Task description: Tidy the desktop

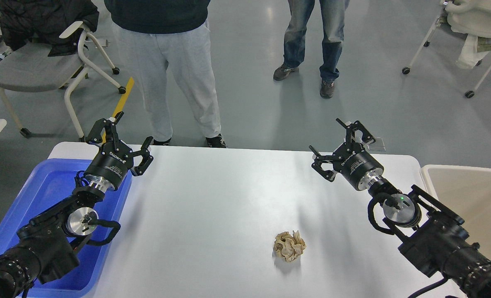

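- Two grippers up, both empty. The left gripper has its fingers spread wide, hanging over the far-left corner of the desktop, right at the seam with the blue plastic tray.
- The right gripper is spread wide too, hovering over the far-right part of the desktop, close to its back edge.
- One bit of clutter on the desktop: a single crumpled ball of tan paper. It sits nearer me than both grippers, toward my side and a little left of the right gripper, well apart from the left one. Nothing touches it.
- One blue tray, under and behind the left gripper's wrist and forearm, butted against the desktop's left edge. What shows of its floor looks bare.
- One beige tub, off to the right of the right gripper, just past the desktop's right edge. Only part of it is in frame.
- Room to move: the whole stretch of white top between the two grippers is open, and so is the patch around the paper ball on all sides.
- Beyond the far edge: two people standing, one in grey sweatpants close to the table and just right of the left gripper, one in jeans further back.
- Two wheeled chairs, one far left, one far right.
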Available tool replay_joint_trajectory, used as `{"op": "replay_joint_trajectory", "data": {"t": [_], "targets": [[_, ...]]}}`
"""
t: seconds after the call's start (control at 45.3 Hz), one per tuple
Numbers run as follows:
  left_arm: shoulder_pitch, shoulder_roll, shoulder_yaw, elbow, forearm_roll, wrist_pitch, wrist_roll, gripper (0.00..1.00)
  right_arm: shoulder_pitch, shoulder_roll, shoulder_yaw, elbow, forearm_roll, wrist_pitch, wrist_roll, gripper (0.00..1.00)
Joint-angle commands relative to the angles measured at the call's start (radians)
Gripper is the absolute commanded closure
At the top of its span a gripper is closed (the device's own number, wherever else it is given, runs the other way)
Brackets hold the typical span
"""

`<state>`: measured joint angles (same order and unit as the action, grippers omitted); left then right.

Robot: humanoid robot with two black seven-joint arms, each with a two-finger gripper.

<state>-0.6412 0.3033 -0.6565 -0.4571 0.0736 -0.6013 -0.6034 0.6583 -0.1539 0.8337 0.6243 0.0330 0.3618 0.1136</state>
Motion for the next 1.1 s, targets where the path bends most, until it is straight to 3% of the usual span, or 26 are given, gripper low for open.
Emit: {"op": "replay_joint_trajectory", "data": {"t": [0.0,0.353,0.574,0.882,1.081], "targets": [[0.0,0.0,0.0,0.0,0.0,0.0,0.001,0.0,0.0,-0.032,-0.011,0.012,-0.012,0.0,0.001,0.0],[0.0,0.0,0.0,0.0,0.0,0.0,-0.001,0.0,0.015,-0.311,-0.177,0.316,-0.119,-0.011,-0.006,0.0],[0.0,0.0,0.0,0.0,0.0,0.0,0.001,0.0,0.115,-0.456,-0.306,0.501,-0.173,-0.093,-0.029,0.0],[0.0,0.0,0.0,0.0,0.0,0.0,-0.001,0.0,0.354,-0.624,-0.619,0.704,-0.208,-0.198,-0.066,0.0],[0.0,0.0,0.0,0.0,0.0,0.0,0.001,0.0,0.634,-0.679,-0.973,0.788,-0.214,-0.291,-0.091,0.0]]}}
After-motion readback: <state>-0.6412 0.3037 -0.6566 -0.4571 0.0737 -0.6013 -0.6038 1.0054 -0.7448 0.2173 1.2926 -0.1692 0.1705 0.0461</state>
